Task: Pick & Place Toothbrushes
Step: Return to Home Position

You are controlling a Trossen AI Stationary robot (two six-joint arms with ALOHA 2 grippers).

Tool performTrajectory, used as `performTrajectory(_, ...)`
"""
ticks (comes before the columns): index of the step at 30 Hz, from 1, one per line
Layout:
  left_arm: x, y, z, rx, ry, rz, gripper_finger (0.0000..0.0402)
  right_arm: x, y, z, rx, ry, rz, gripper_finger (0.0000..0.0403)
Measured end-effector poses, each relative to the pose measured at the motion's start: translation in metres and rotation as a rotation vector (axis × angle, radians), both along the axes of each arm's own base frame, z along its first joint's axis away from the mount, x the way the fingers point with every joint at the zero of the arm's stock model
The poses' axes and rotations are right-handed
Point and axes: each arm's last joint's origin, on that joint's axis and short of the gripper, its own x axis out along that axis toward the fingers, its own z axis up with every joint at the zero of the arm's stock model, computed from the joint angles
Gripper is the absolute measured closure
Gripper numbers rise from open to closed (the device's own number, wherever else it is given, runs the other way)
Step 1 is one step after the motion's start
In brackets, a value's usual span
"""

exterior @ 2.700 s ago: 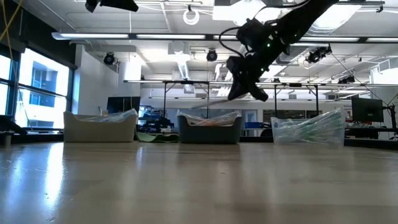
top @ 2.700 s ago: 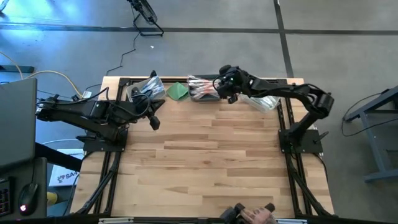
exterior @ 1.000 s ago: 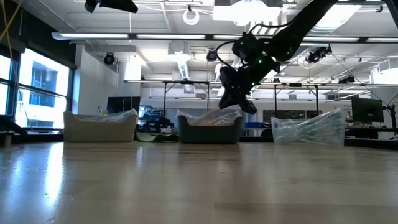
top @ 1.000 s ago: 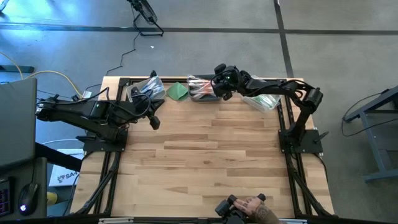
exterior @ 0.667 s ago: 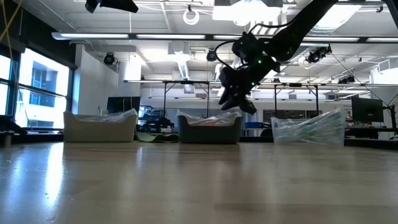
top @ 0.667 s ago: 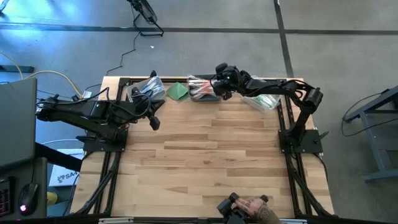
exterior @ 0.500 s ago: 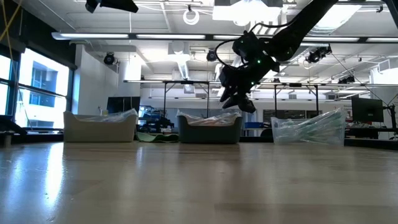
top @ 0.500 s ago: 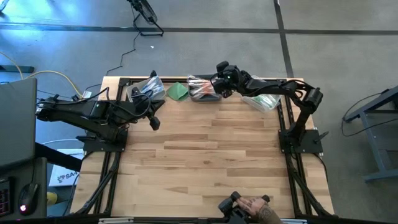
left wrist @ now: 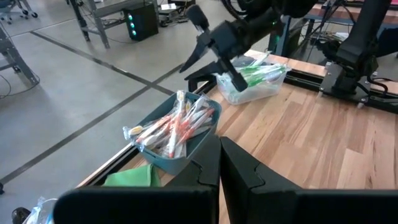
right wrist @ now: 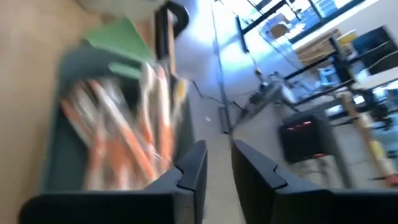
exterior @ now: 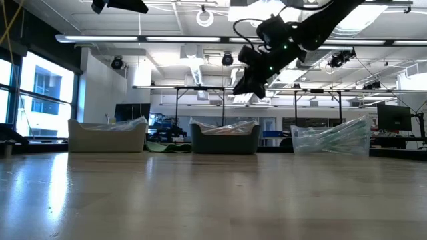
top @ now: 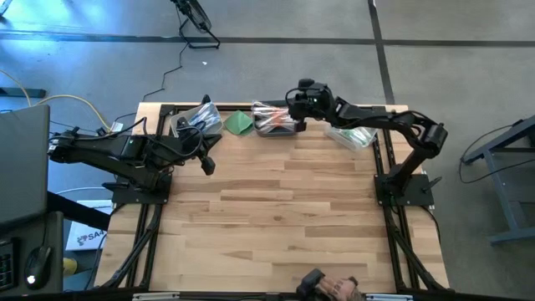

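Many toothbrushes [left wrist: 174,127] in bin [left wrist: 188,155]; right claw [exterior: 247,90] above

My overhead camera looks straight down on the whole bench [top: 276,209]. The low camera sits at bench-top height, facing level across the wood to the far edge and the room beyond. My left wrist camera looks past my left fingers [left wrist: 210,165] toward the blue bin [left wrist: 186,155]; my right wrist camera, past my right fingers [right wrist: 193,168], hangs close over that same bin, which all four views share
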Motion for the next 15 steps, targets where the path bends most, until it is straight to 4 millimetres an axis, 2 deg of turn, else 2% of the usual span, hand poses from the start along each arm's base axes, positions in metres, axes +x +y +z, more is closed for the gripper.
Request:
performTrajectory(10, 0.0, 0.0, 0.0, -0.002, 0.0, -0.006, 0.0401, 0.007, 0.021, 0.01, 0.27, -0.184, 0.092, 0.0394)
performTrajectory(15, 0.001, -0.002, 0.0, -0.023, 0.003, -0.059, 0.0401, 0.013, 0.034, 0.008, 0.376, -0.197, 0.144, 0.0398)
